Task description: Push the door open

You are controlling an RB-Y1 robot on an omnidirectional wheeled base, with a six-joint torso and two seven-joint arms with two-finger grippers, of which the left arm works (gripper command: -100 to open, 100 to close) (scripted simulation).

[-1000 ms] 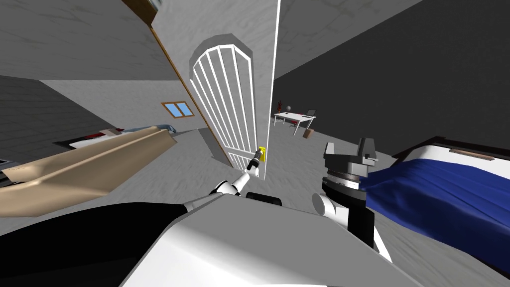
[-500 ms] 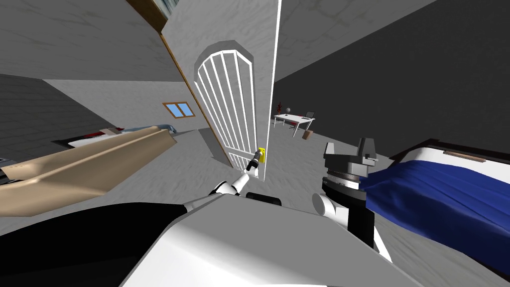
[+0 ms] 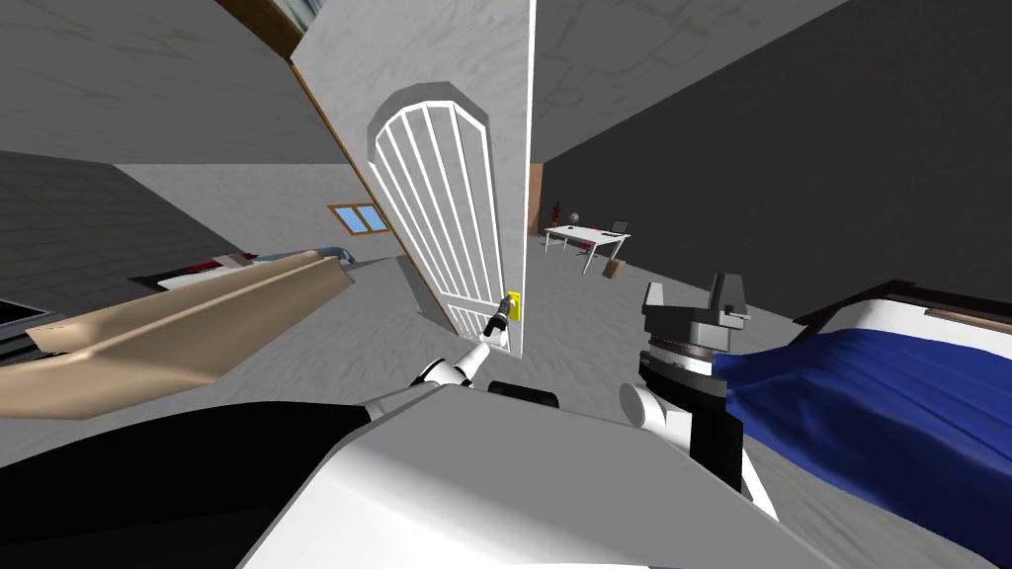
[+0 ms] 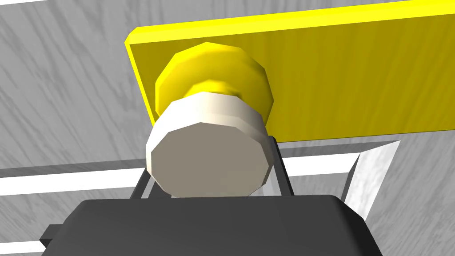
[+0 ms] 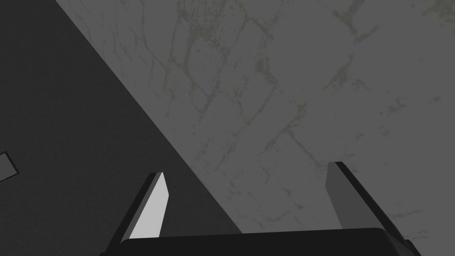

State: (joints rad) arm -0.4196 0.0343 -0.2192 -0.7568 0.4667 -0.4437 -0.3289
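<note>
Our left gripper (image 3: 501, 321) pinches the pale doorknob (image 4: 209, 151), its two thin fingers pressed to the knob's sides, just in front of the yellow plate (image 4: 355, 75) behind it. The grey door (image 3: 445, 59), with its white barred arch (image 3: 435, 198), stands ajar at the centre of the head view, and a white desk (image 3: 583, 235) shows past its edge. We judge the grip sits at the free edge because a push has most leverage there. Our right gripper (image 3: 691, 291), fingers spread and empty, hangs right of centre, out of the door's way.
</note>
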